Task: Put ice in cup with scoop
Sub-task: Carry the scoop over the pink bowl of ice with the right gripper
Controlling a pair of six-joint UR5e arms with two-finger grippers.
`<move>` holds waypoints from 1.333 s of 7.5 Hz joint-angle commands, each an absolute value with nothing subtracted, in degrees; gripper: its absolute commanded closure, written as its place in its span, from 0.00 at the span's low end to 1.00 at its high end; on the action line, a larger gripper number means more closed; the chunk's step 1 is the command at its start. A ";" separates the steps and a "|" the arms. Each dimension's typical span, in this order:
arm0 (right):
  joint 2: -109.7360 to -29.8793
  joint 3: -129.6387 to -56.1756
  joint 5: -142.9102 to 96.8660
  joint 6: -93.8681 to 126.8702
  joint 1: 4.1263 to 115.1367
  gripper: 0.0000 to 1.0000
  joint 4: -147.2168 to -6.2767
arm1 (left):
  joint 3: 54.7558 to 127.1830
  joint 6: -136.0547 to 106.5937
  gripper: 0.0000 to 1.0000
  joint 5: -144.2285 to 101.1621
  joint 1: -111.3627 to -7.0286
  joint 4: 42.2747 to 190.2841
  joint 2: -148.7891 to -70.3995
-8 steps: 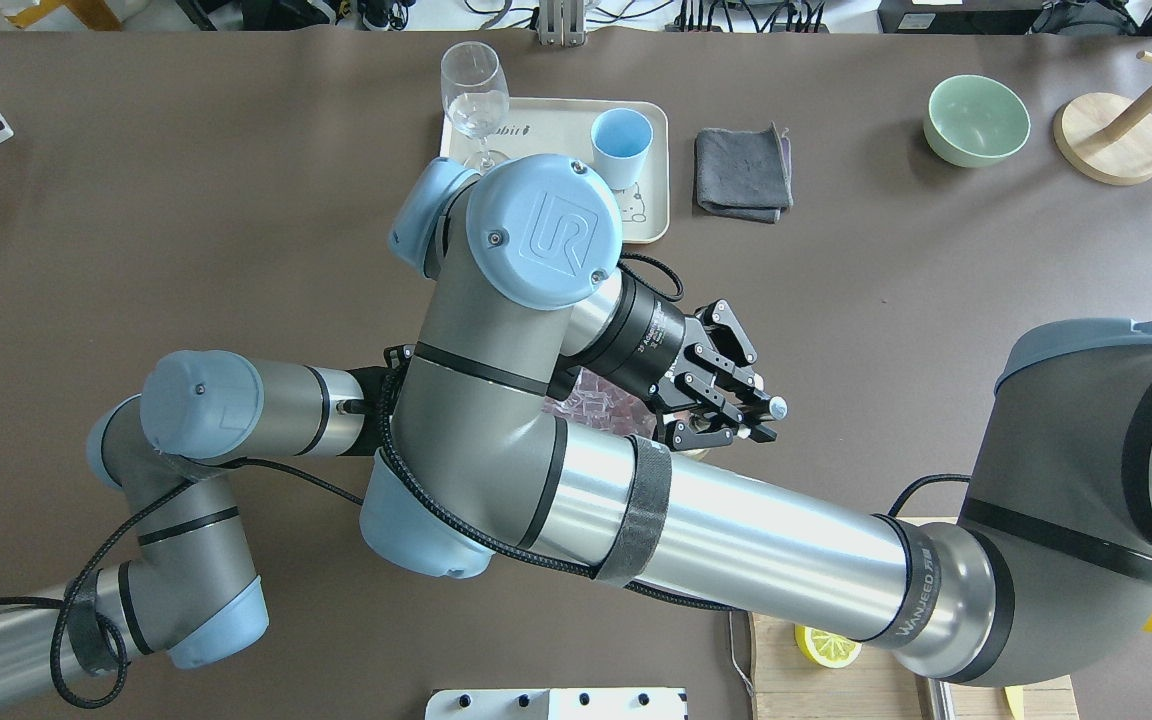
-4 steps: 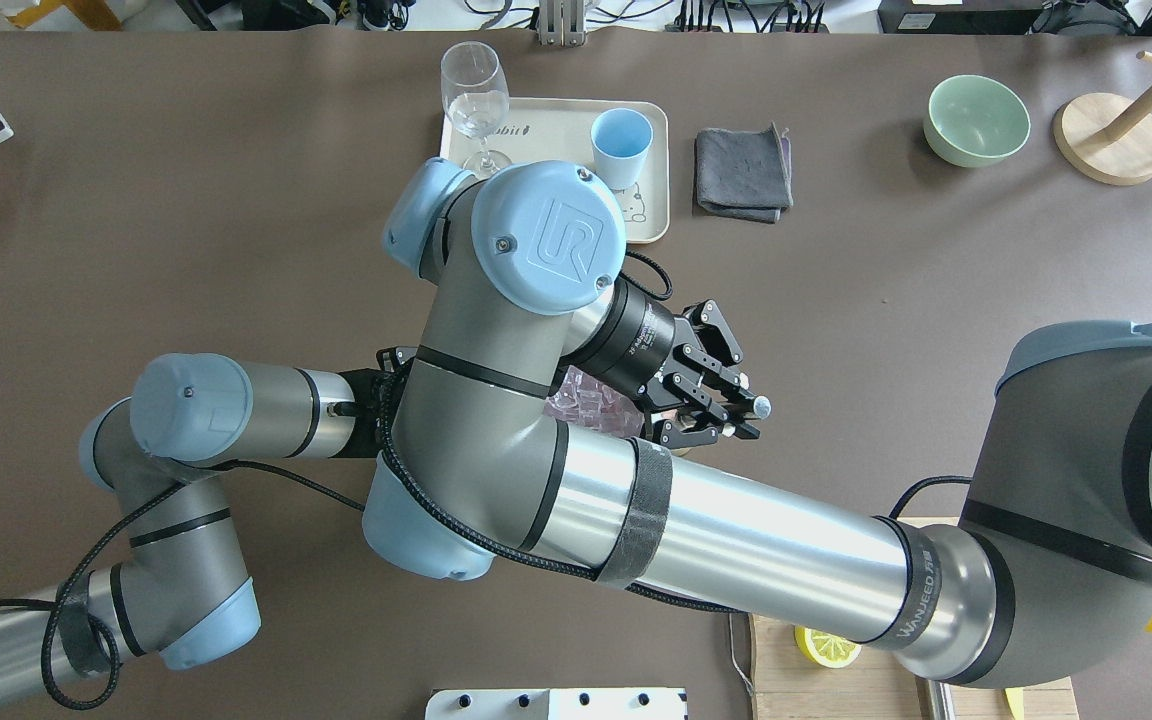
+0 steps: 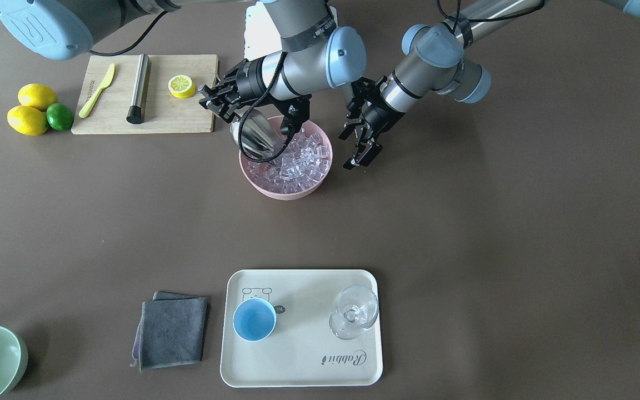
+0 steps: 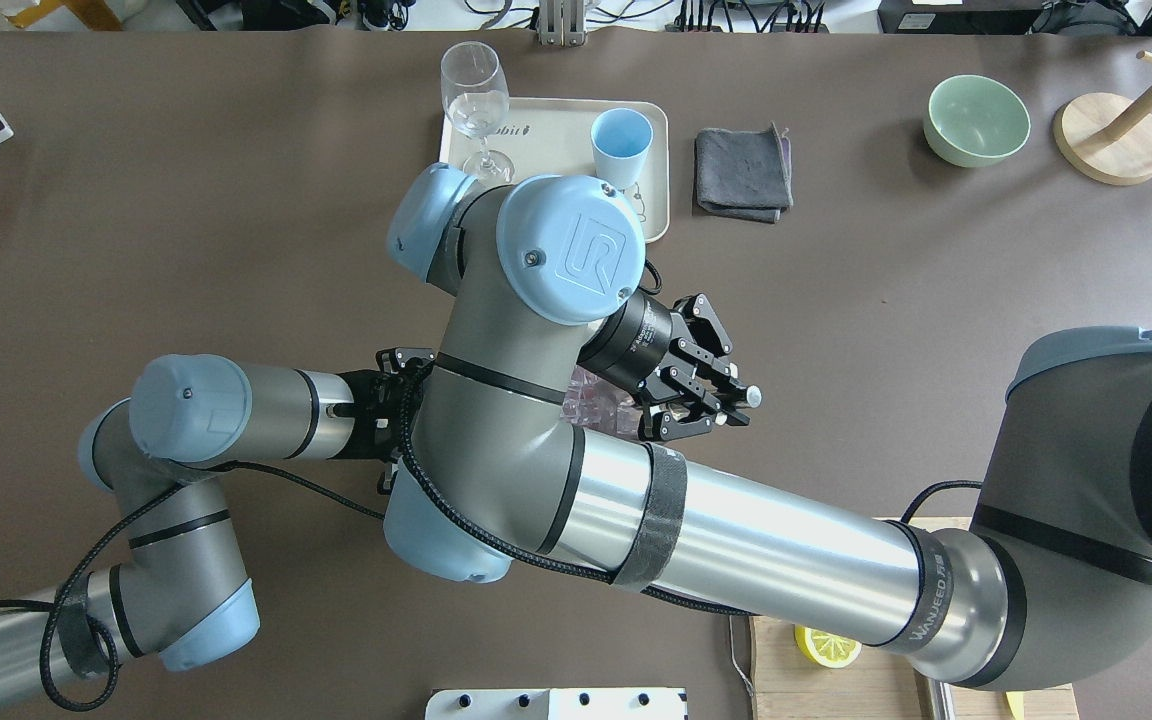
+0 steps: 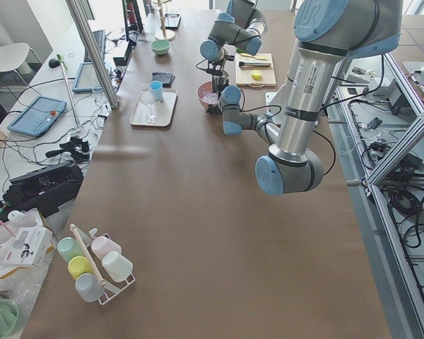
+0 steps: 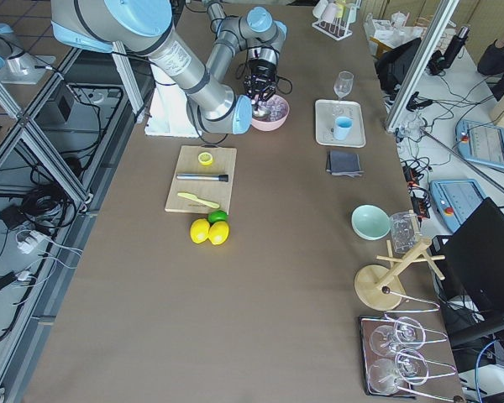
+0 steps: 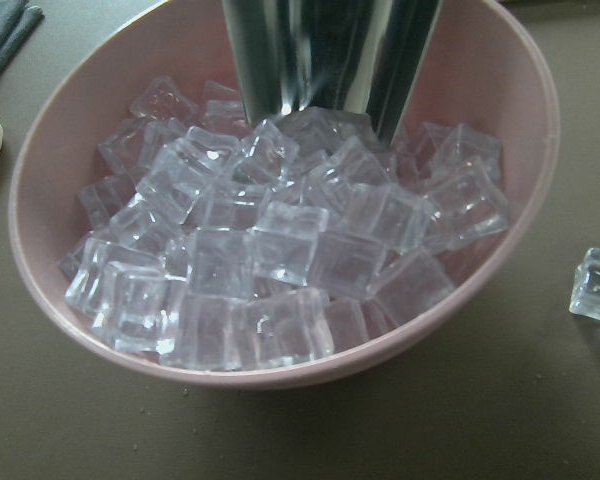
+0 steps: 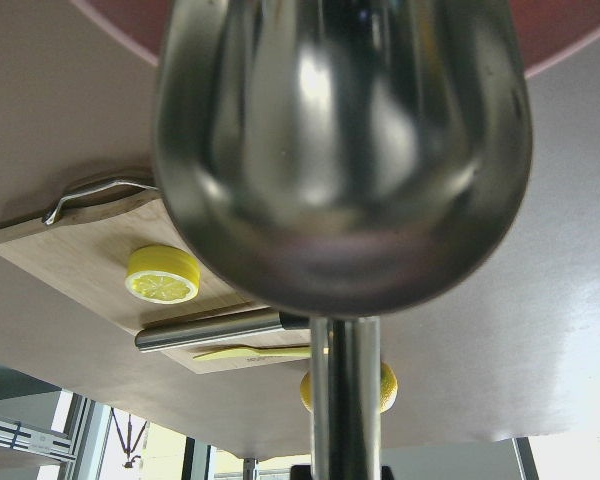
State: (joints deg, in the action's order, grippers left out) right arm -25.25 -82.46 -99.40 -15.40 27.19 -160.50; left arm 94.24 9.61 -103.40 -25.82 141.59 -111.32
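The right arm bends over the pink bowl (image 3: 285, 195) with its wrist angled down. Its pincer (image 3: 219, 105) pinches the scoop (image 3: 256, 138) by the handle, and the trough is tipped into the ice (image 3: 300, 164) heaped in that bowl. The left pincer (image 3: 360, 145) hangs spread just beside the bowl. The cup (image 3: 254, 319) stands on a tray (image 3: 309, 364), well apart from the bowl.

We log a long brown table (image 5: 198, 233), matte and evenly lit, with soft shadows on it. An aluminium frame (image 5: 392, 152) runs along one long side, over a pale floor (image 5: 417, 296) strewn with cables (image 5: 403, 201). On the other side we see a metal post (image 5: 92, 42) and a pale side desk (image 5: 18, 148) with a tablet (image 5: 39, 113). A white chair (image 5: 3, 56) stands beyond. Bright panes (image 8: 170, 455) show in the right wrist view.
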 commanded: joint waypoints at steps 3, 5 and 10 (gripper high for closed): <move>-29.87 -90.25 -96.85 -14.51 27.16 1.00 -158.13 | 94.04 9.58 0.02 -103.18 -25.75 141.59 -111.45; -31.55 -90.62 -97.03 -13.71 27.16 1.00 -155.48 | 93.96 9.49 0.02 -103.10 -25.75 141.59 -111.45; -37.68 -97.09 -97.21 -13.53 25.75 1.00 -148.64 | 93.43 9.41 0.02 -101.61 -26.19 140.89 -113.28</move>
